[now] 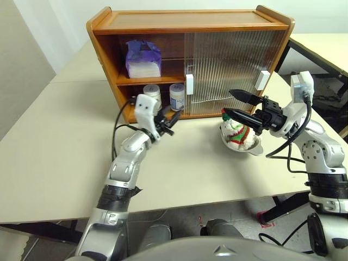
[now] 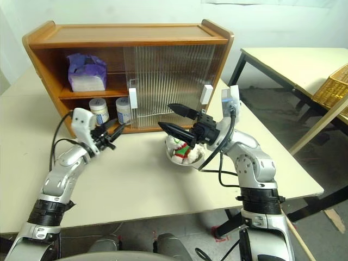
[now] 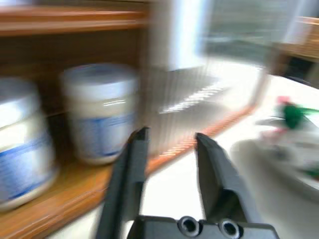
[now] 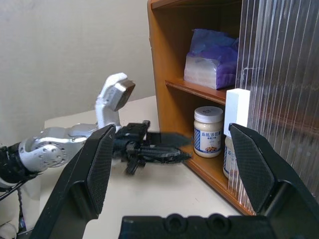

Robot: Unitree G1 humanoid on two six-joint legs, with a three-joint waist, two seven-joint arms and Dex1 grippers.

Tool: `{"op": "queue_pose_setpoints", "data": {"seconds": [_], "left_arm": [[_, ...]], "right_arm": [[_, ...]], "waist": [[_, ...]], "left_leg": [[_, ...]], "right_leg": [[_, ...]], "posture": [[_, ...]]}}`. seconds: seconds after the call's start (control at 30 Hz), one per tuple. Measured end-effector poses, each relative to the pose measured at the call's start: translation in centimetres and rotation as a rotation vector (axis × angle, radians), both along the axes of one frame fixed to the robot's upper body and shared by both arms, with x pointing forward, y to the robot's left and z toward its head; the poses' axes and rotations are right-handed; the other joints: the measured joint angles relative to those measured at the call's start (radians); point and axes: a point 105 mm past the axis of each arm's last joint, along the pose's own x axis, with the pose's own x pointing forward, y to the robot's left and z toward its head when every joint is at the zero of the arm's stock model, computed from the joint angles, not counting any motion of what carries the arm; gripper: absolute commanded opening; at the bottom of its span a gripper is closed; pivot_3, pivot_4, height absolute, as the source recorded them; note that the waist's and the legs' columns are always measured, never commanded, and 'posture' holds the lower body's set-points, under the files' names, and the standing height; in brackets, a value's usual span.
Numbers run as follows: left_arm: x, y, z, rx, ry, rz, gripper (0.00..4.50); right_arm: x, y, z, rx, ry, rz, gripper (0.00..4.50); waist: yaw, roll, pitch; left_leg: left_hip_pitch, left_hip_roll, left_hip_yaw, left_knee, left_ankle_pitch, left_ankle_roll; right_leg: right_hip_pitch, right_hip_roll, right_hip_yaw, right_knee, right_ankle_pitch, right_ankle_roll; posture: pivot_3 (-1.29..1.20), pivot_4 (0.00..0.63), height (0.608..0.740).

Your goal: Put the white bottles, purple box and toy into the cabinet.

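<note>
Toy [image 1: 237, 132] in bowl [image 1: 255, 148] below wide-open right gripper [image 1: 235, 103], two bottles [image 1: 177, 96] on cabinet's [image 1: 147, 22] bottom shelf beyond empty, narrowly parted left gripper [image 1: 173, 120], one purple box [image 1: 143, 58] above.

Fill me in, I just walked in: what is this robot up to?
It is reaching for a bottle in the cabinet. Two white bottles stand on its lower shelf and the purple box on the upper one. The toy lies in a bowl on the table. The left claw is empty near the bottles; the open right claw hovers above the toy.
</note>
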Motion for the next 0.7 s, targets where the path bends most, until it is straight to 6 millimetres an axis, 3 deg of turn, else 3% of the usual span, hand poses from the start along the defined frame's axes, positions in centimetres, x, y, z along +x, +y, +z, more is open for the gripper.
{"op": "queue_pose_setpoints", "data": {"seconds": [0.1,0.37,0.7], "left_arm": [[0.0,-2.0,0.9,-0.011,0.000,-0.078,0.01],[1.1,-5.3,3.4,-0.053,-0.035,-0.151,0.01],[3.7,-6.2,3.5,-0.064,-0.045,-0.043,0.01]], "right_arm": [[0.0,0.0,0.0,0.000,0.000,-0.002,4.50],[0.1,-0.6,-0.2,-0.016,-0.022,-0.043,4.50],[0.2,-1.2,-0.4,-0.020,-0.018,-0.080,4.50]], "waist": [[-0.001,0.000,0.000],[-0.002,0.000,0.000],[-0.016,-0.001,0.001]], "left_leg": [[0.000,0.000,0.000,0.000,0.000,0.000],[0.000,0.000,0.000,0.001,0.000,0.000],[0.000,0.000,0.000,0.001,0.000,0.001]], "right_leg": [[0.000,-0.001,0.001,0.000,0.000,0.000],[0.000,-0.002,0.001,0.000,0.000,0.000],[0.000,-0.002,0.002,0.000,0.000,0.003]], "posture": [[-0.08,0.000,0.740],[-0.11,0.000,0.740],[-0.13,0.000,0.740]]}}
